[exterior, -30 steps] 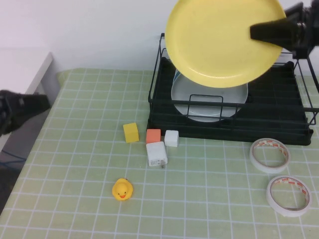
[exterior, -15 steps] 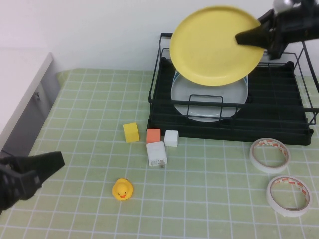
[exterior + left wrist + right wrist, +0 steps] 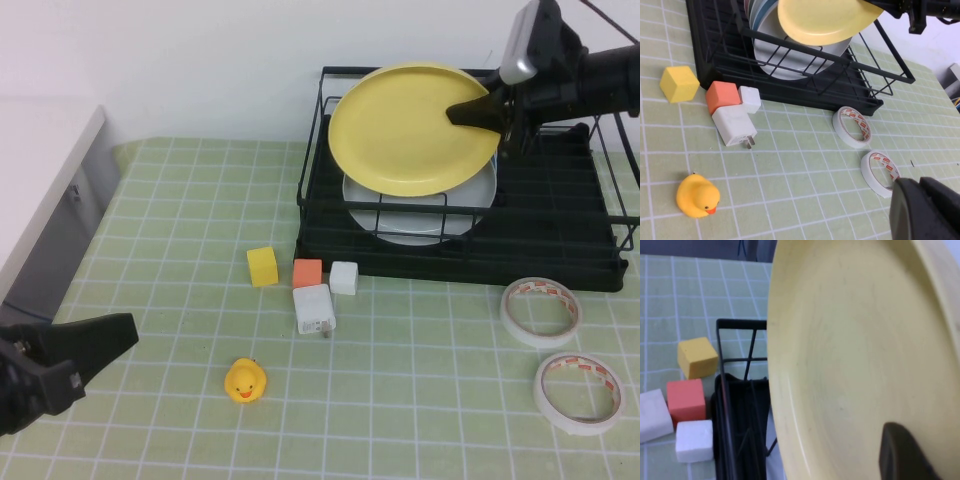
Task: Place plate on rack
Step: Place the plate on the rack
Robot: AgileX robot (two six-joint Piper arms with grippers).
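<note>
The yellow plate (image 3: 410, 130) is tilted on edge over the left half of the black wire rack (image 3: 560, 262), in front of a grey plate (image 3: 420, 218) standing in it. My right gripper (image 3: 472, 112) is shut on the plate's right rim, just above the rack. In the right wrist view the plate (image 3: 850, 355) fills most of the picture, with one dark fingertip (image 3: 900, 452) lying on it. My left gripper (image 3: 70, 355) is shut and empty, at the table's front left, far from the rack. The left wrist view shows the plate (image 3: 822, 20) and the rack (image 3: 805, 92).
A yellow cube (image 3: 262, 266), an orange cube (image 3: 308, 272), a white cube (image 3: 344, 277) and a white charger (image 3: 313, 308) lie in front of the rack. A rubber duck (image 3: 245, 381) sits nearer me. Two tape rolls (image 3: 541, 311) (image 3: 577, 392) lie at the front right.
My right gripper has lowered the yellow plate toward the rack and drawn it a little left. My left gripper has moved from mid-left to the front-left corner.
</note>
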